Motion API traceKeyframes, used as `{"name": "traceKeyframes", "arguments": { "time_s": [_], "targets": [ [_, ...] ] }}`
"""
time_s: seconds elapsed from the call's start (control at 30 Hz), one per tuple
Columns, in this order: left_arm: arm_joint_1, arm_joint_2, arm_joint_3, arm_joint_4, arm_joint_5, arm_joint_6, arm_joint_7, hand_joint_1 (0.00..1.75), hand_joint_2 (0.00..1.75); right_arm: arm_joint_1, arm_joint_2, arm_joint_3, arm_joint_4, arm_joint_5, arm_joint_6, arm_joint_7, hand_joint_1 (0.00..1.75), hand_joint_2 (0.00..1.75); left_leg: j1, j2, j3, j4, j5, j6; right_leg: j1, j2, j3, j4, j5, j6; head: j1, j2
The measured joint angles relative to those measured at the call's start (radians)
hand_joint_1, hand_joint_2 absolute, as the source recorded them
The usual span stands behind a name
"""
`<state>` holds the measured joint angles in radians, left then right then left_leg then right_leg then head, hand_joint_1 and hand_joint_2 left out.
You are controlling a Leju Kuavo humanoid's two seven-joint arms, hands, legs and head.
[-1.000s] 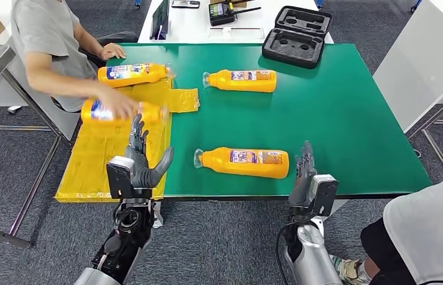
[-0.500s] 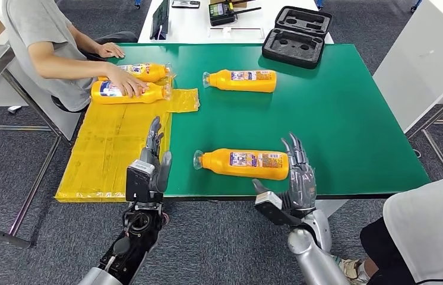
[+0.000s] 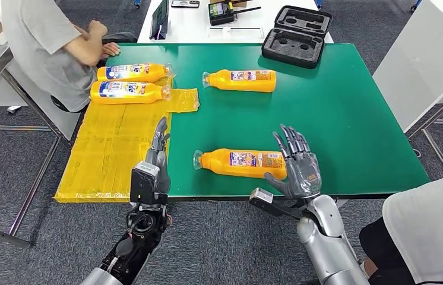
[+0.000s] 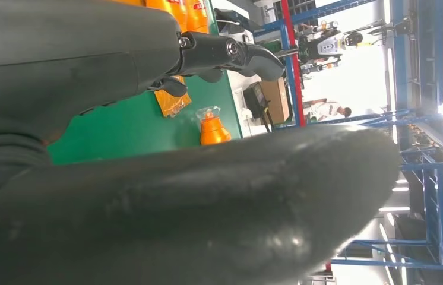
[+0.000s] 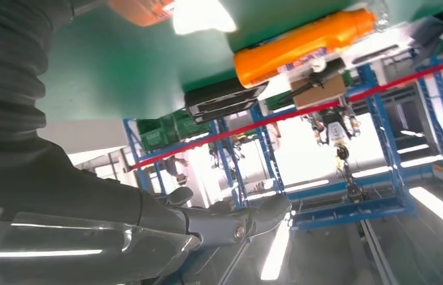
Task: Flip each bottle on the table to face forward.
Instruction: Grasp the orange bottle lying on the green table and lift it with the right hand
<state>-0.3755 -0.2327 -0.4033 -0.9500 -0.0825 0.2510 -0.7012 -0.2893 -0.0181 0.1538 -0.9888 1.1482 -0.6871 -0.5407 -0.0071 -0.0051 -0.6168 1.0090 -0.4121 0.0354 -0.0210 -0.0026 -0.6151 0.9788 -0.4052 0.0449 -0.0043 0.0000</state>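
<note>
An orange bottle (image 3: 244,162) lies on its side near the front edge of the green table (image 3: 350,119), cap to the left. A second orange bottle (image 3: 241,80) lies at the middle back; its cap end (image 4: 213,129) appears in the left wrist view and its body (image 5: 302,44) in the right wrist view. Two more bottles (image 3: 131,72) (image 3: 129,92) lie side by side on the yellow sheet (image 3: 112,148) at the left. My right hand (image 3: 297,167) is raised with fingers spread just right of the near bottle's base. My left hand (image 3: 155,160) stands open, edge-on, left of its cap.
A person in a grey shirt (image 3: 47,47) sits at the table's left corner. An open black foam case (image 3: 296,35) lies at the back right. Another person (image 3: 427,237) stands at the front right. A white panel (image 3: 427,65) leans right of the table.
The person let go of the bottle on the yellow sheet and drew the arm back. My right hand rose and spread by the near bottle's base. My left hand shifted slightly right.
</note>
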Motion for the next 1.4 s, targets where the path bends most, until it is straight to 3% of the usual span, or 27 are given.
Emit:
{"name": "traceKeyframes", "arguments": {
  "time_s": [0.17,0.37,0.5,0.87,1.4],
  "targets": [
    [-0.003,0.000,-0.010,-0.001,0.011,-0.019,0.000,0.00,0.00,-0.081,-0.021,0.001,0.105,0.036,0.066,0.098,0.00,1.75,0.000,0.000,0.000,0.000,0.001,0.000,0.000,0.000,0.000,0.000,0.000,0.000,0.000,0.000],
    [-0.013,-0.001,-0.018,-0.006,0.015,-0.035,0.000,0.00,0.00,-0.212,-0.049,-0.004,0.285,-0.067,0.248,0.097,0.00,1.75,-0.001,0.000,0.000,0.000,0.001,0.001,-0.001,0.000,0.000,0.000,0.001,0.001,0.000,0.000],
    [-0.019,-0.003,-0.020,-0.009,0.019,-0.047,0.000,0.00,1.75,-0.283,-0.061,-0.009,0.376,-0.106,0.336,0.091,0.00,1.75,0.000,0.000,0.001,0.000,0.001,0.001,0.000,0.000,0.000,0.000,0.001,0.001,0.000,0.000],
    [-0.031,-0.014,-0.035,-0.013,0.033,-0.057,0.000,0.00,1.75,-0.388,-0.048,0.007,0.508,-0.059,0.421,0.112,0.00,1.75,0.000,0.001,0.002,0.000,0.002,0.000,0.000,0.001,0.002,0.000,0.004,-0.001,0.000,0.000],
    [-0.035,-0.020,-0.044,-0.022,0.030,-0.028,0.000,0.00,1.75,-0.397,0.001,0.035,0.549,-0.103,0.469,0.049,0.00,1.75,0.000,0.000,0.000,0.000,0.003,0.001,0.000,0.000,0.001,0.000,0.004,-0.001,0.000,0.000]
  ]
}}
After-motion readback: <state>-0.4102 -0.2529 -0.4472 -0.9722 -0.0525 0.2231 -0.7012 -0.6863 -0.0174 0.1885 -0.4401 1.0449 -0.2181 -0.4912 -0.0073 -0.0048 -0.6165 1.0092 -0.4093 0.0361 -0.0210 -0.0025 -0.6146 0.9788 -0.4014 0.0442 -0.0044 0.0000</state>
